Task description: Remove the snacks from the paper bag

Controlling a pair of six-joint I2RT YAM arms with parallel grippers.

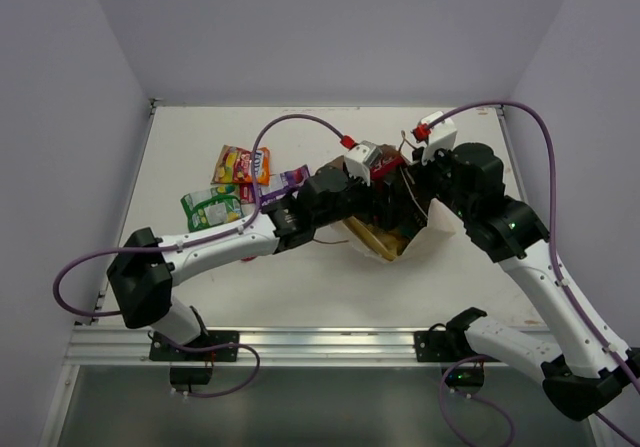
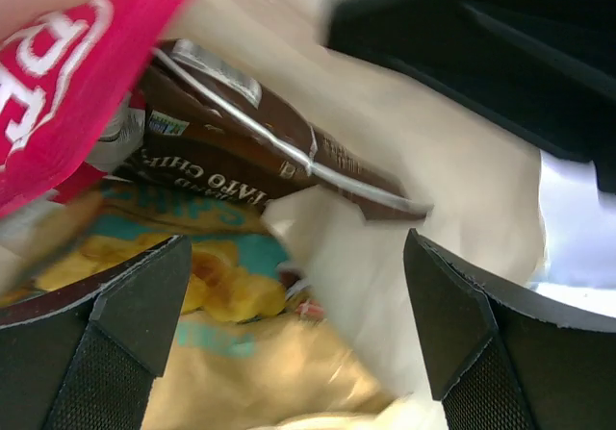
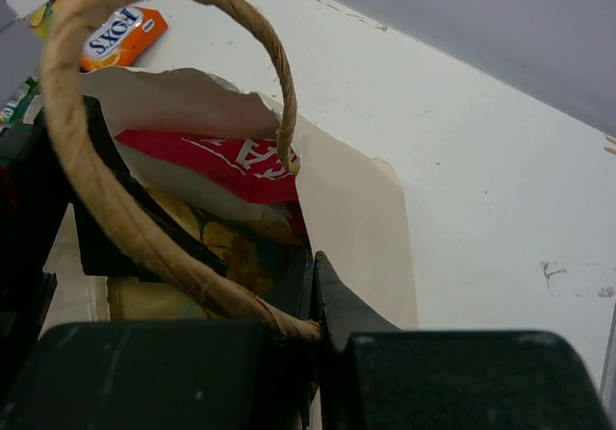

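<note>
The paper bag [image 1: 441,223] stands upright at mid-table, mouth upward. My left gripper [image 1: 372,203] is open at the bag's mouth; in the left wrist view it [image 2: 298,276] holds nothing. Between its jaws I see the tan-yellow chip bag [image 2: 241,363], above it the brown bag [image 2: 241,156] and a pink-red bag [image 2: 67,74]. My right gripper [image 3: 314,268] is shut on the paper bag's rim [image 3: 356,209] at the foot of a string handle [image 3: 91,180]. The chip bag is inside the paper bag.
Several small packets lie on the table left of the bag, among them an orange-pink one [image 1: 242,164], a purple one [image 1: 286,179] and a green one [image 1: 211,207]. The orange packet also shows in the right wrist view [image 3: 120,34]. Walls close the back and both sides.
</note>
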